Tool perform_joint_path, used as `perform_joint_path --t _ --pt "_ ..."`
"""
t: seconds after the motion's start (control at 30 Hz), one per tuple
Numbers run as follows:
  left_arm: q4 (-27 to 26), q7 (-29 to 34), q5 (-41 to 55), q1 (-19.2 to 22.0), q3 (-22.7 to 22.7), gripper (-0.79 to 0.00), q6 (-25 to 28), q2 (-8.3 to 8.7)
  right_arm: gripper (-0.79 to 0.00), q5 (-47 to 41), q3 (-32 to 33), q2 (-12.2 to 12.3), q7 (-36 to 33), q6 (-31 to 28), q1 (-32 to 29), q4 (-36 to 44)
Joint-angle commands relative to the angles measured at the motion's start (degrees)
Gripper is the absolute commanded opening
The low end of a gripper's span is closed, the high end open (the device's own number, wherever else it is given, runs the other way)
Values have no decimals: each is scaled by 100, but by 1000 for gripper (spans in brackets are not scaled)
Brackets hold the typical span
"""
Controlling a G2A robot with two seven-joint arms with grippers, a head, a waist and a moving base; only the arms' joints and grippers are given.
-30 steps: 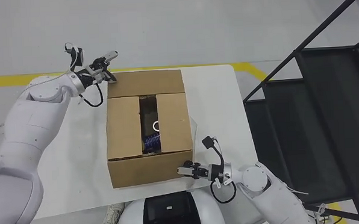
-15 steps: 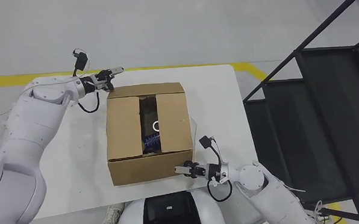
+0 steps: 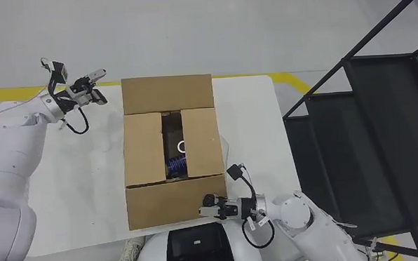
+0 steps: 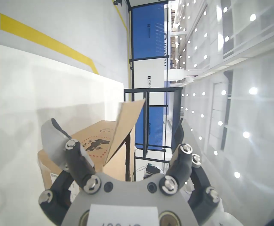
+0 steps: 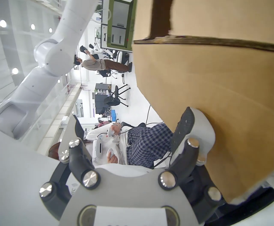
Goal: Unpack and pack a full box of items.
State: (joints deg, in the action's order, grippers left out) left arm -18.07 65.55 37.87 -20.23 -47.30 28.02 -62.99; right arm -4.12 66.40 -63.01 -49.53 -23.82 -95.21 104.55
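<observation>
Cardboard box (image 3: 143,158) stands mid-frame on the white table (image 3: 85,185), far flap (image 3: 167,94) and near flap (image 3: 166,202) folded outward, two inner flaps (image 3: 201,141) over the top with a gap showing a blue item (image 3: 175,164) inside. Left claw (image 3: 95,85), upper left, is spread and empty, apart from the box; right claw (image 3: 204,206), spread, touches the near flap. Unpacking seems barely begun; packing remains.

Matt brown cardboard box (image 3: 170,150)
</observation>
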Motion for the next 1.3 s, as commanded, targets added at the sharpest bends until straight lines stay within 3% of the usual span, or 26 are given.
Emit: perform_joint_path --t 0.0,0.13,0.2,0.47,0.6,0.7,1.13,1.27 --pt "46 346 239 -95 -203 0 36 119 0 -58 66 20 -132 106 92 188" --pt "-24 1084 667 -366 -566 0 -13 347 0 -24 -27 5 -77 436 384 601" --pt "-299 1262 675 -548 -684 0 -190 473 0 -76 -136 -21 -35 687 640 694" --pt "-2210 1853 656 -1718 -1437 0 -781 1096 0 97 -959 -255 200 1979 2191 -170" --pt "-3280 2245 788 -2396 -1940 0 -1172 1370 0 -40 -1332 -391 432 2177 2646 -566" --pt "-3948 2245 844 -2876 -2199 0 -1172 1539 0 -69 -1353 -401 448 2178 2673 -592" --pt "-3948 2245 844 -2876 -2199 0 -1172 1539 0 -69 -1353 -401 448 2178 2673 -592" --pt "-4247 2037 641 -2993 -2185 0 -1068 1535 0 -163 -1472 -445 513 2253 2748 -635"
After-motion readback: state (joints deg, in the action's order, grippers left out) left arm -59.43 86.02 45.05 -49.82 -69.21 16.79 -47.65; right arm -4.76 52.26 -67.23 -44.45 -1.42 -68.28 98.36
